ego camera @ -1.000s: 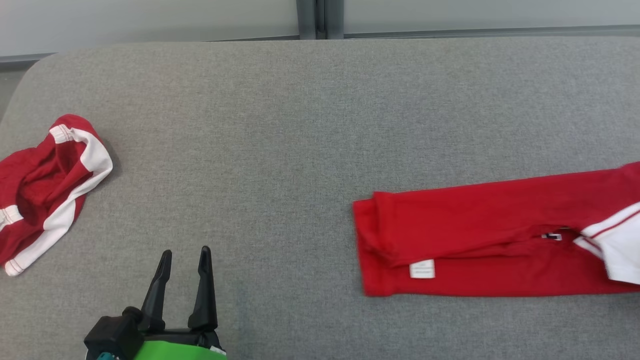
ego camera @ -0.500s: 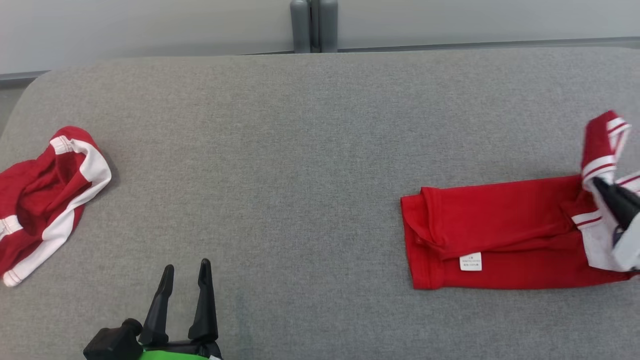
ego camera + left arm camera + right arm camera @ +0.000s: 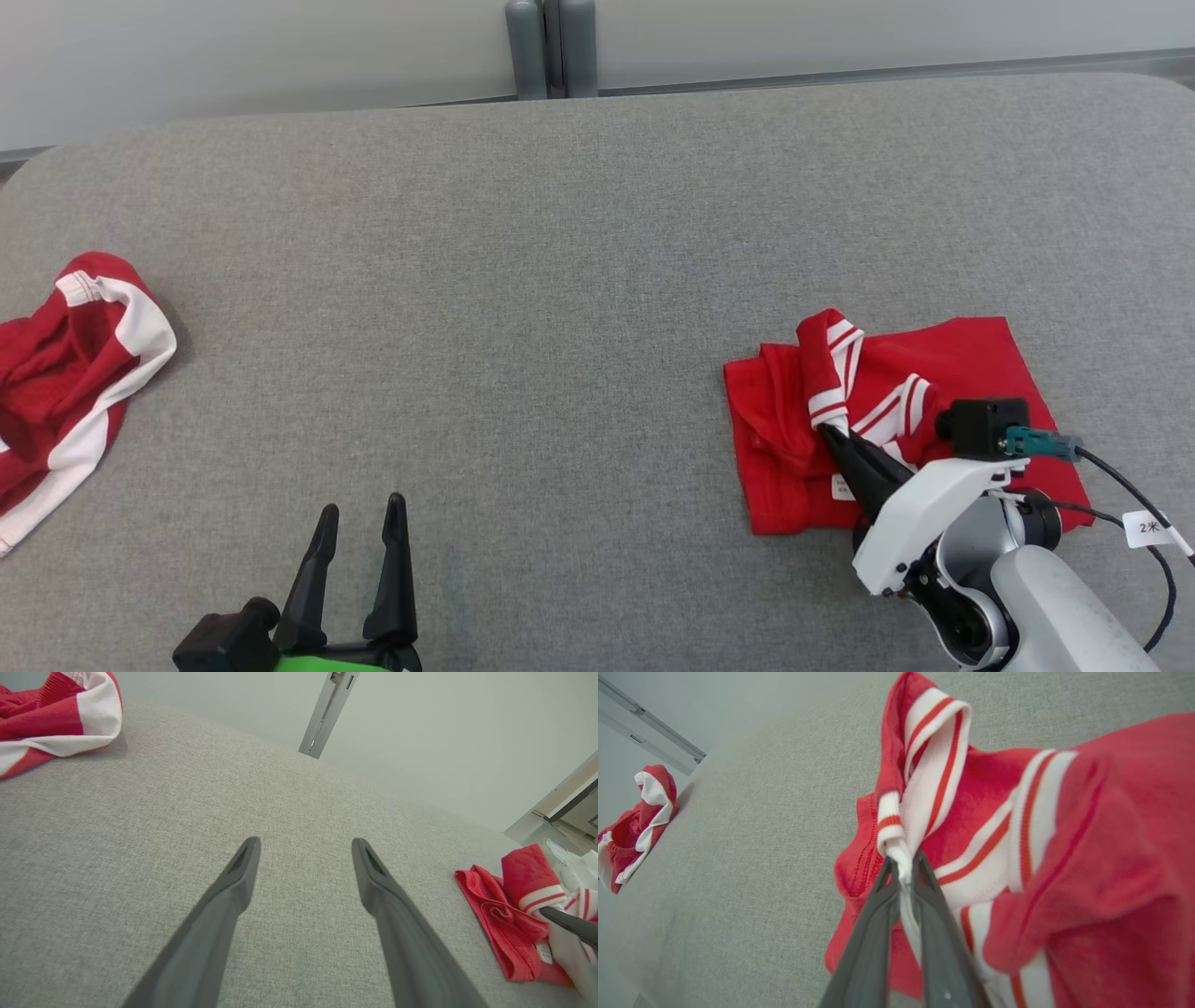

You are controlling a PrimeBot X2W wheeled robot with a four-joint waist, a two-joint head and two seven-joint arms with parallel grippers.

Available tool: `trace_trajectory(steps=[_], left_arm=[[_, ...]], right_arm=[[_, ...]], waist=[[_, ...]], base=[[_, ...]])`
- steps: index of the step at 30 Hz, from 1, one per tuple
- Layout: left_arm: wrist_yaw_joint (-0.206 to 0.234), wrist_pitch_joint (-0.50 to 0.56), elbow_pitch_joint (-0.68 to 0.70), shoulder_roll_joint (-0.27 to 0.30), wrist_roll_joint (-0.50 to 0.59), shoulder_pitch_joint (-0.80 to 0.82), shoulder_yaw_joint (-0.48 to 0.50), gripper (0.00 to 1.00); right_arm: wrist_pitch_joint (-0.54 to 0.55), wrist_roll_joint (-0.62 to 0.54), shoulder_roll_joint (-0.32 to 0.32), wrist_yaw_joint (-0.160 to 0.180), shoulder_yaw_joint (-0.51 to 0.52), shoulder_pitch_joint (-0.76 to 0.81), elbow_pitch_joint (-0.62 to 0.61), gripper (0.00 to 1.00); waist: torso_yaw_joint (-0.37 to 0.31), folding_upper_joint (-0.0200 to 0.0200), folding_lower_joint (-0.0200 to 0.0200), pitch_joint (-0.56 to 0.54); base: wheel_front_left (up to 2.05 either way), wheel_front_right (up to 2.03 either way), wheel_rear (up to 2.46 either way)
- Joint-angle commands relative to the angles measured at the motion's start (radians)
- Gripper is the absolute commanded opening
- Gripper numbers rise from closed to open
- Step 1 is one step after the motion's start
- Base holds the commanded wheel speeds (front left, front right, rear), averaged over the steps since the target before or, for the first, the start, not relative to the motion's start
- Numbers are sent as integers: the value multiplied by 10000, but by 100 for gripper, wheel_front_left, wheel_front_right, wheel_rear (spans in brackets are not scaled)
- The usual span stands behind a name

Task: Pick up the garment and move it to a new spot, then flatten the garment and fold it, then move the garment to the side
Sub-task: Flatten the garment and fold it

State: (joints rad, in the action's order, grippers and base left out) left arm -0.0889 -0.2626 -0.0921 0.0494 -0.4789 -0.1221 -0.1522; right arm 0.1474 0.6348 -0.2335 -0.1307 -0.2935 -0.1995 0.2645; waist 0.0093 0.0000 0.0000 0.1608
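Observation:
The garment (image 3: 971, 369) is red with white striped trim, lying folded over itself on the right of the grey table (image 3: 560, 280). My right gripper (image 3: 828, 433) is shut on its white striped edge and holds that edge over the red body. The right wrist view shows the white trim (image 3: 924, 793) pinched between the dark fingers (image 3: 873, 933), with the red cloth (image 3: 1111, 868) draped to the right. My left gripper (image 3: 359, 511) hovers open over bare table at the lower left, far from the garment (image 3: 504, 914), with nothing between its fingers (image 3: 233, 882).
A second red and white garment (image 3: 65, 373) lies crumpled at the table's left edge, also at the top left of the left wrist view (image 3: 56, 709). A grey post (image 3: 551, 47) stands behind the table's far edge. A cable with a tag (image 3: 1153, 527) hangs off my right wrist.
My right gripper has carried the striped end of the garment leftward over its red body, so the long strip is now a shorter folded shape. The head camera has shifted. The left gripper stays open.

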Motion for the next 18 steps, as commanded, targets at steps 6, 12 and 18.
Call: trace_trajectory(steps=[6,12,18], left_arm=[[-79,-26,-161,28,171,53,-20,100],[-73,-26,-283,28,212,-100,-150,100],[-22,-26,-364,28,112,-80,-293,100]], right_arm=[[-465,-329,544,3,-55,-356,370,0],[-727,-479,812,3,-231,-565,651,0],[-1007,-846,909,3,-491,-616,810,100]], waist=[[-72,0,0,-71],[-115,0,0,-207],[-42,0,0,-246]], base=[[0,0,0],[0,0,0],[0,0,0]])
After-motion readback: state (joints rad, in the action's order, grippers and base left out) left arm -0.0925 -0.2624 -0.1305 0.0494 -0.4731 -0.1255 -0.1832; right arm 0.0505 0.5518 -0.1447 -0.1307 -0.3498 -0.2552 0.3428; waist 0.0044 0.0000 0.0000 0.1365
